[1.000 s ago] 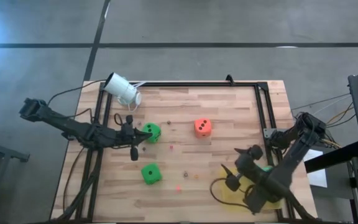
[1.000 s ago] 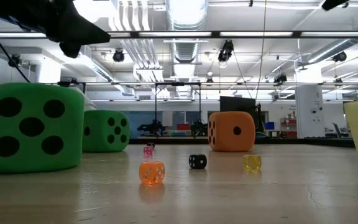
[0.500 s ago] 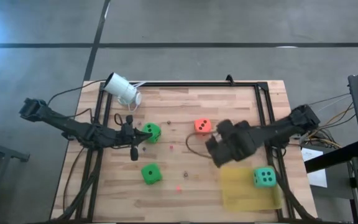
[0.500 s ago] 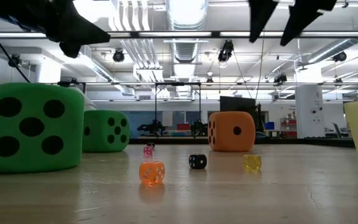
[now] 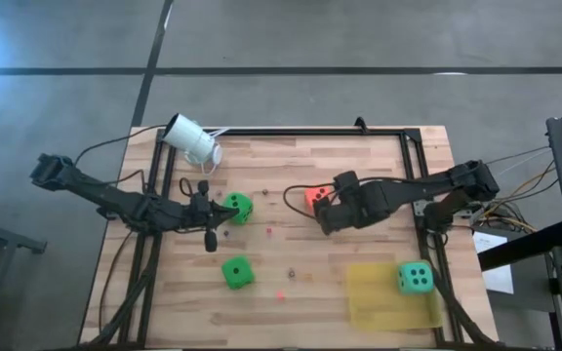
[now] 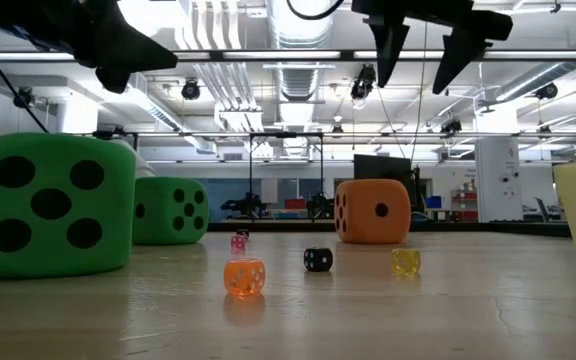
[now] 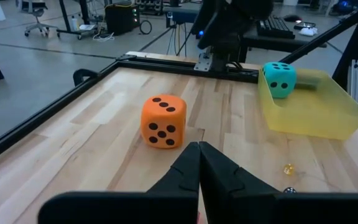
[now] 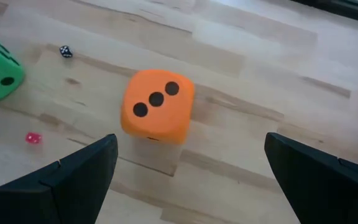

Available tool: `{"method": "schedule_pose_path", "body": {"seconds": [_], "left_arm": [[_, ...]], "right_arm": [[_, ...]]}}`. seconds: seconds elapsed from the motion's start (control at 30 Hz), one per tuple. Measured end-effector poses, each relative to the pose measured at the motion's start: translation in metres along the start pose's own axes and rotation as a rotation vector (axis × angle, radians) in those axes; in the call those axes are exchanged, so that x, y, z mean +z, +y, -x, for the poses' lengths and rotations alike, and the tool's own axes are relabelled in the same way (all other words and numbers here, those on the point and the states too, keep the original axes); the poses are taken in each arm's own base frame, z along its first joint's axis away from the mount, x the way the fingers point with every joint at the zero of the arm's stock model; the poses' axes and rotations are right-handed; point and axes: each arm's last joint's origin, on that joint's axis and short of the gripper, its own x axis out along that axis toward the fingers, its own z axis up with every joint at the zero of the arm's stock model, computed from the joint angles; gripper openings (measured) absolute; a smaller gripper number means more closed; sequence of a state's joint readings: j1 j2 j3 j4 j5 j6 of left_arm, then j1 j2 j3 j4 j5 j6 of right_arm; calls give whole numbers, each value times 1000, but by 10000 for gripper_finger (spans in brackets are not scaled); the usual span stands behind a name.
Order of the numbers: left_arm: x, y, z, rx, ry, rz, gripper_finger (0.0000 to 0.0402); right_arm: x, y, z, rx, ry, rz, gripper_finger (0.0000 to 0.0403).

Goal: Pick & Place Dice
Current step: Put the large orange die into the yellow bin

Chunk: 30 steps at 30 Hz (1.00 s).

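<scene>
**Right arm swung over to the orange-red die, one die binned so far**

Since a second ago my right end effector (image 5: 322, 210) has left the yellow tray (image 5: 374, 307) at the worktop's near right corner and crossed to the orange-red die (image 5: 316, 198) mid-worktop, toward the far edge. It hovers above that die, fingers spread wide, holding nothing; the right wrist view shows the die between and below the fingers (image 8: 73, 177), not touched yet.

Left end effector (image 5: 210, 237) parked near the left edge, closed and empty, unmoved.

Progress: teal die (image 5: 417, 278) sits in the tray, done. Left: orange-red die, green die (image 5: 237, 207) just beside the left end effector, second green die (image 5: 236, 272) nearer the near edge. Roughly a quarter through, I'd judge. Tiny coloured dice (image 6: 244, 276) scattered mid-worktop, untouched.
</scene>
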<state>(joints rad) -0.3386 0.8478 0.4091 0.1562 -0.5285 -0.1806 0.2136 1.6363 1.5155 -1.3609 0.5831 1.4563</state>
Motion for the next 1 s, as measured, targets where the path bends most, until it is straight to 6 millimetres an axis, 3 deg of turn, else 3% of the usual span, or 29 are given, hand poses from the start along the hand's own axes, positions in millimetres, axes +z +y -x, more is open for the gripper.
{"method": "schedule_pose_path", "body": {"seconds": [0.43,1.0], "left_arm": [[0,-1,0,-49,9,3,6],[0,-1,0,-49,9,2,6]], "right_arm": [[17,8,-11,62,-16,-84,400],[17,12,-62,140,40,-153,400]]}}
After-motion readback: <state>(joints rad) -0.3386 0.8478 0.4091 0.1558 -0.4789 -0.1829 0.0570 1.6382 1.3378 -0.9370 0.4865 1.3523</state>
